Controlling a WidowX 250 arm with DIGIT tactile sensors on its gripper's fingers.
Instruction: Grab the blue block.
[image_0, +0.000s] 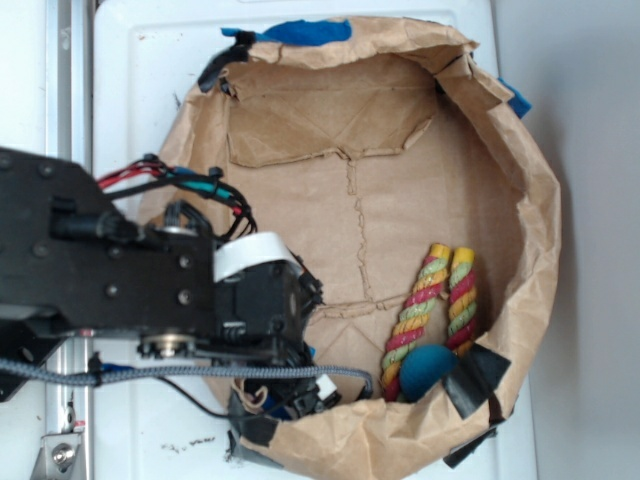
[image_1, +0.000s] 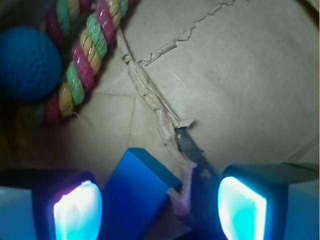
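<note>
In the wrist view the blue block (image_1: 134, 195) lies on the brown paper floor between my fingers, nearer the left one, tilted with a sharp corner pointing up. My gripper (image_1: 160, 210) is open; its glowing left pad (image_1: 77, 212) and right pad (image_1: 241, 210) stand wide apart on either side of the block, not touching it. In the exterior view the arm and gripper (image_0: 285, 385) hang over the bowl's near-left rim and hide the block.
A brown paper bowl (image_0: 540, 250) holds a striped rope toy (image_0: 430, 310) (image_1: 82, 60) and a rounded teal ball (image_0: 425, 370) (image_1: 27, 62). A torn paper seam (image_1: 157, 112) runs toward the gripper. Black tape (image_0: 480, 380) and blue tape (image_0: 300, 32) sit on the rim.
</note>
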